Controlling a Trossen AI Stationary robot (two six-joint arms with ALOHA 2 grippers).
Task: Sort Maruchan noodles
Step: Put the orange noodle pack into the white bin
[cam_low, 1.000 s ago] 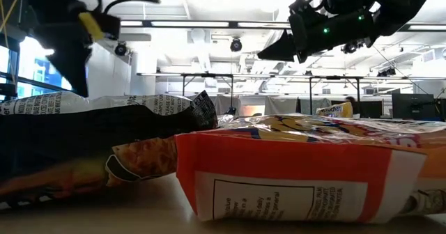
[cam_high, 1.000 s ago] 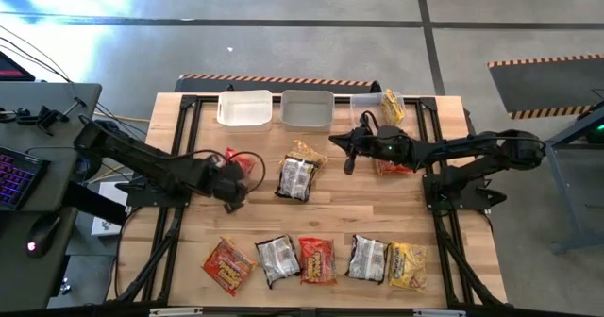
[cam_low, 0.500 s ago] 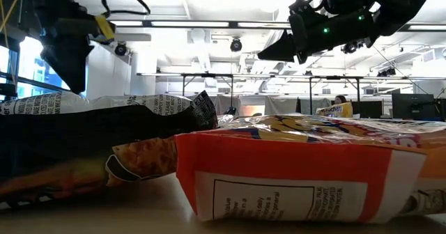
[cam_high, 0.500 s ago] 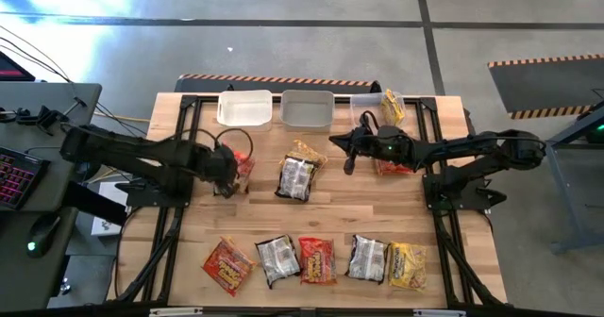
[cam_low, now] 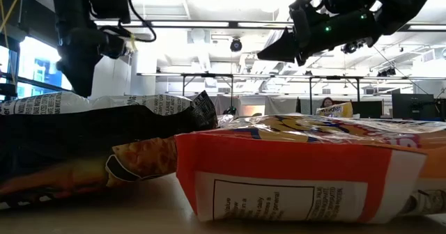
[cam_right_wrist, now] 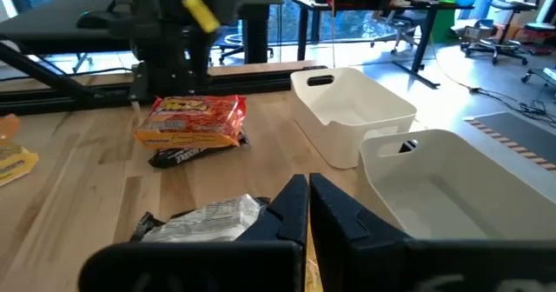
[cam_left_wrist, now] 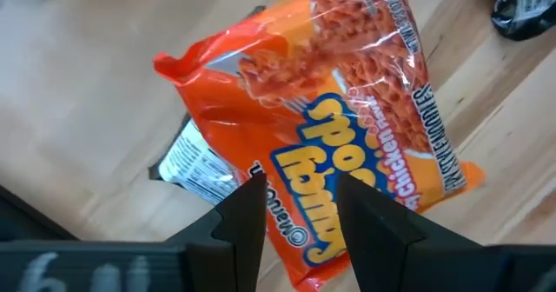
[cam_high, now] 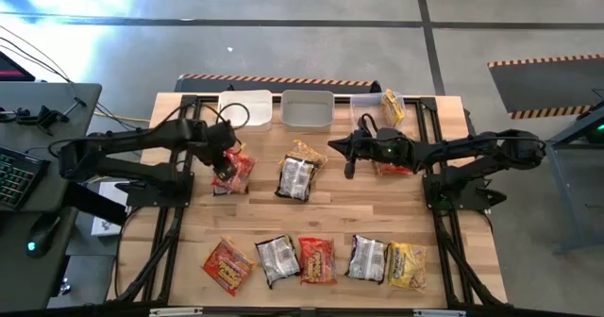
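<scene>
A red-orange noodle packet [cam_high: 238,172] lies at the table's left, with the end of a dark packet [cam_right_wrist: 187,155] showing under it. My left gripper [cam_left_wrist: 300,188] points down right over its printed face [cam_left_wrist: 347,109], fingers part open. My right gripper [cam_high: 347,157] hangs shut and level above the table's middle, over nothing. A silver packet [cam_high: 297,177] and a yellow-orange one [cam_high: 308,152] lie mid-table, and a red one [cam_high: 392,166] lies under the right arm. Several more packets [cam_high: 316,260] lie in a row along the near edge. My left gripper comes at the red-orange packet from above, its two fingers [cam_left_wrist: 248,218] apart with the logo part of the face [cam_left_wrist: 295,227] between them. The packet reaches past both fingers. Whether the fingertips touch the face, I cannot tell.
Three bins stand along the far edge: a white one [cam_high: 245,108], a pale one [cam_high: 308,109] and a clear one [cam_high: 371,100] holding a yellow packet [cam_high: 392,107]. Black frame rails [cam_high: 189,213] run along the table's sides. Bare wood lies between the mid-table packets and the near row.
My left gripper has swung from the red-orange packet's near side toward the table's far edge and has rolled, ending over the packet. The packet has stayed about where it lay, and more of it shows now.
</scene>
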